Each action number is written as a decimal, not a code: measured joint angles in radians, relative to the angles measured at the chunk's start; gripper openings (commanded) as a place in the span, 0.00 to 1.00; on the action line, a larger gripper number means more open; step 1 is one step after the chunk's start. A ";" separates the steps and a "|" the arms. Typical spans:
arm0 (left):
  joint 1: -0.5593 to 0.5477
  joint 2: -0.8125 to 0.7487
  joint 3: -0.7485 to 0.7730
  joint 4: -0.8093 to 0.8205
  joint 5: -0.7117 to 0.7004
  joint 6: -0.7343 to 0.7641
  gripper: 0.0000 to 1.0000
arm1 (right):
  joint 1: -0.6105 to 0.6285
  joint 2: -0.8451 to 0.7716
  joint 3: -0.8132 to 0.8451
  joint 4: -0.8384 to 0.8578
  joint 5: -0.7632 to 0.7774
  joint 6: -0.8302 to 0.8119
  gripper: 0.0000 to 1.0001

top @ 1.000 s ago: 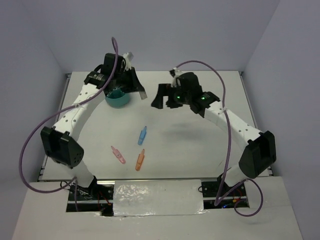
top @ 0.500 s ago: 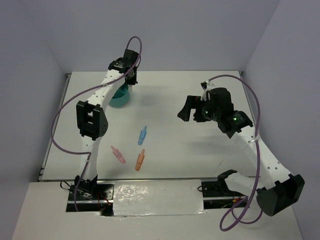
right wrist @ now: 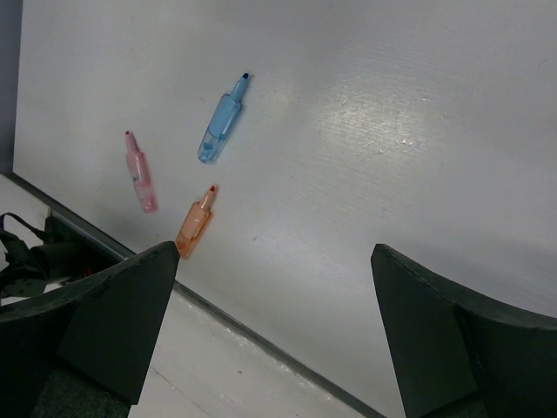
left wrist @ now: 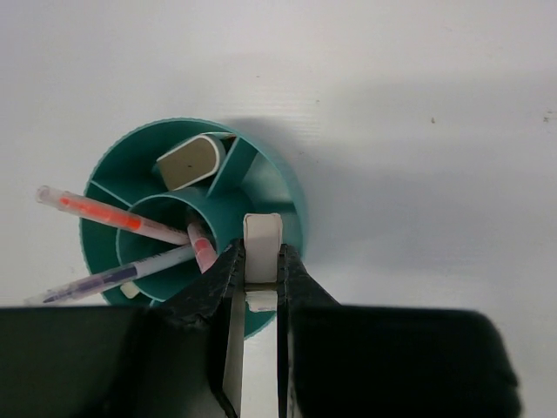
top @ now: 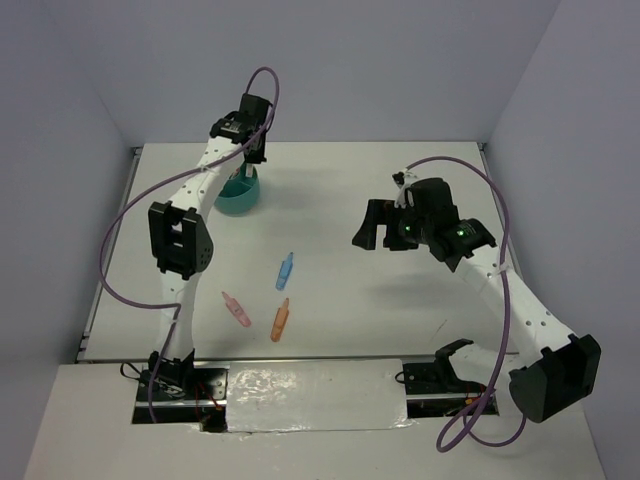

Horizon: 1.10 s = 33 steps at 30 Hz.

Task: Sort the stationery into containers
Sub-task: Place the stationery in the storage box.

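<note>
L jaws pinch white eraser [left wrist: 261,239] over organiser [left wrist: 271,187] rim; pens [left wrist: 104,212] & tan eraser [left wrist: 190,163] inside. R jaws wide open, empty, above bench [top: 400,310]. Blue marker [top: 286,270], pink marker [top: 236,309], orange marker [top: 280,319] lie on bench, well apart from organiser.

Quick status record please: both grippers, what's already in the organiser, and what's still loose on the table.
left gripper: shut on white eraser, poised over teal organiser
right gripper: open, empty, above the table
central cup: orange pen, dark pen, pink item
ring compartment: beige eraser
loose on table: blue marker, pink marker, orange marker
left to sort: the three markers, plus the held eraser
</note>
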 measured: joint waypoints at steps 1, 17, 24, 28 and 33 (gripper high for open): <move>0.005 0.000 0.000 0.000 -0.001 0.000 0.02 | 0.000 0.003 0.003 0.000 -0.004 0.000 1.00; 0.044 0.001 -0.011 0.017 0.022 0.017 0.55 | 0.000 0.010 0.007 -0.002 -0.020 0.001 1.00; 0.044 0.000 -0.016 0.017 0.026 0.014 0.64 | 0.000 -0.005 0.007 -0.003 -0.027 0.002 1.00; 0.044 0.000 -0.017 0.012 0.031 0.013 0.74 | 0.000 -0.008 0.007 -0.003 -0.033 0.002 1.00; 0.039 -0.040 -0.025 -0.042 0.101 -0.032 0.97 | 0.042 0.021 0.007 -0.002 0.004 0.003 1.00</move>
